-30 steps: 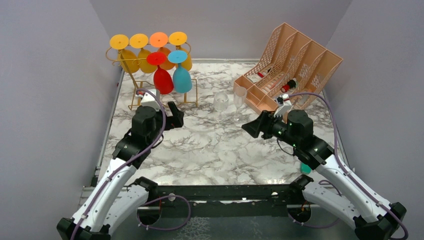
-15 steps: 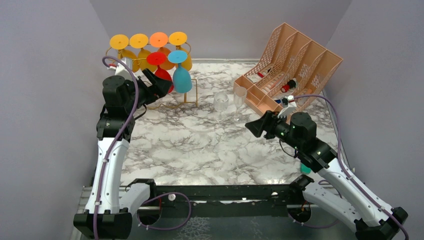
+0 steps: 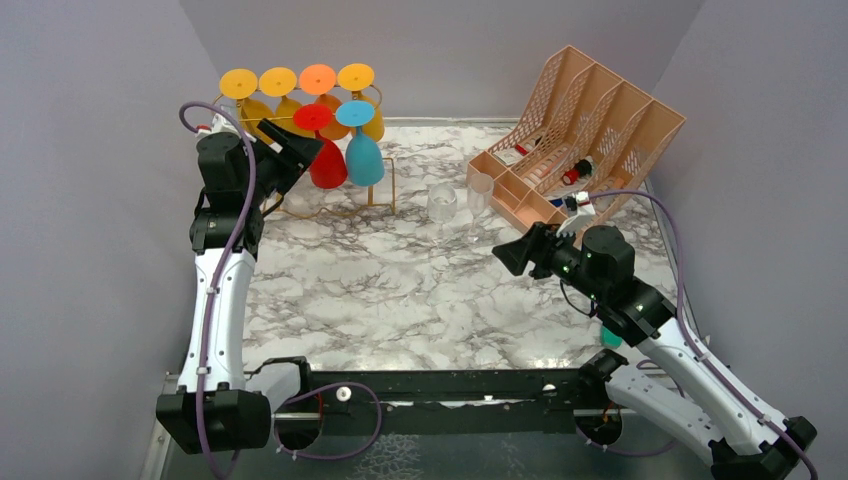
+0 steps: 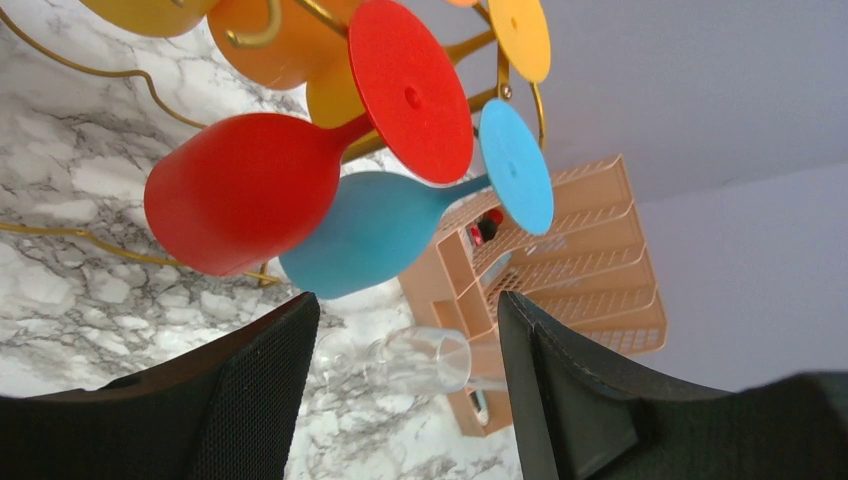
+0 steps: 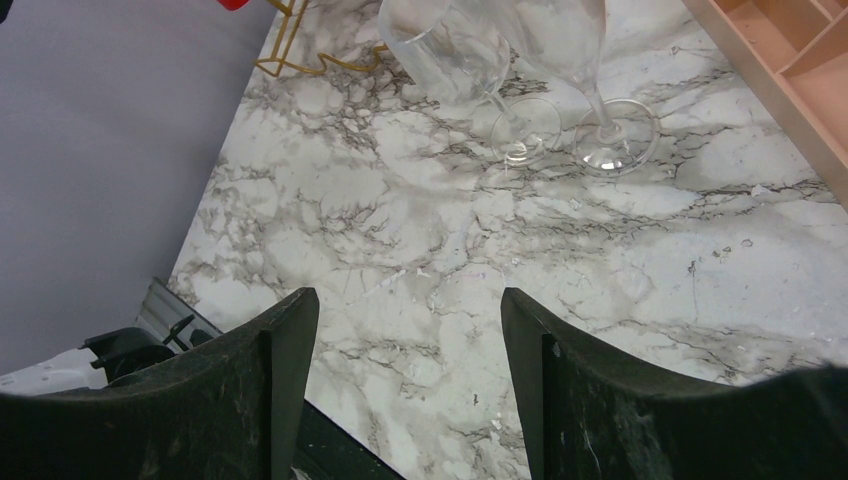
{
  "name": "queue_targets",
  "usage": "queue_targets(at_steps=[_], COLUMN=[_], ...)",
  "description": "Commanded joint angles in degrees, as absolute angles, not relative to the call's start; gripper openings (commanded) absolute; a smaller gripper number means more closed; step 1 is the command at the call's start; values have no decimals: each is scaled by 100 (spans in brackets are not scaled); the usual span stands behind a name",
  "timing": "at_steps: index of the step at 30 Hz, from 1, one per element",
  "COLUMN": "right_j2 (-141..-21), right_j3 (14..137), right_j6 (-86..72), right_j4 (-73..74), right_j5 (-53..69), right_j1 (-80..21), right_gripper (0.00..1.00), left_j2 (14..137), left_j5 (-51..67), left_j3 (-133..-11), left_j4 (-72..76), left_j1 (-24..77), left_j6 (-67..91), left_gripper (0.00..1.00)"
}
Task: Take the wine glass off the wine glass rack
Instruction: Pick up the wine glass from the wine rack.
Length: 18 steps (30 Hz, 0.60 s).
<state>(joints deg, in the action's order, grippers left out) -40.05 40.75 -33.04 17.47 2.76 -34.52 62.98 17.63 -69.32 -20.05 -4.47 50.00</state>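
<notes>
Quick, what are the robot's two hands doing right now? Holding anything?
Left hand: open, holding nothing, pointed at the matte red wine glass.
Right hand: open, holding nothing.

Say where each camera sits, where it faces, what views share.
Top external: above, behind the bases, facing down on the table; both arms show.
Left wrist: on left gripper, facing the red wine glass on the wine glass rack; fingers show.
Right wrist: on right gripper, facing down at clear glasses; fingers show.
Shared: all see the clear glasses.

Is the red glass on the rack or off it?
On: the red glass hangs bowl-down from the gold rack, its foot above the rail.
</notes>
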Motion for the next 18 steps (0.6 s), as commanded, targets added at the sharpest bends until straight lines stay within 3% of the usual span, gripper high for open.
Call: queue_targets(at_steps=[1,18], right_j2=[-3955,-3995], right_j3=[4145,4242], right_j6=[-3250,-3230], right_j4=[1836,1890], right_j5=[153,158], right_j1=[-3480,-3480], right_gripper=[70,70], left_j2=[6445,7014], left_j5=[1416,1095], left_j3=[-7206,-7141], left_j4=[-1369,-664], left_j1=[-530,-608], left_j6=[5562,6351], left_gripper=[69,53])
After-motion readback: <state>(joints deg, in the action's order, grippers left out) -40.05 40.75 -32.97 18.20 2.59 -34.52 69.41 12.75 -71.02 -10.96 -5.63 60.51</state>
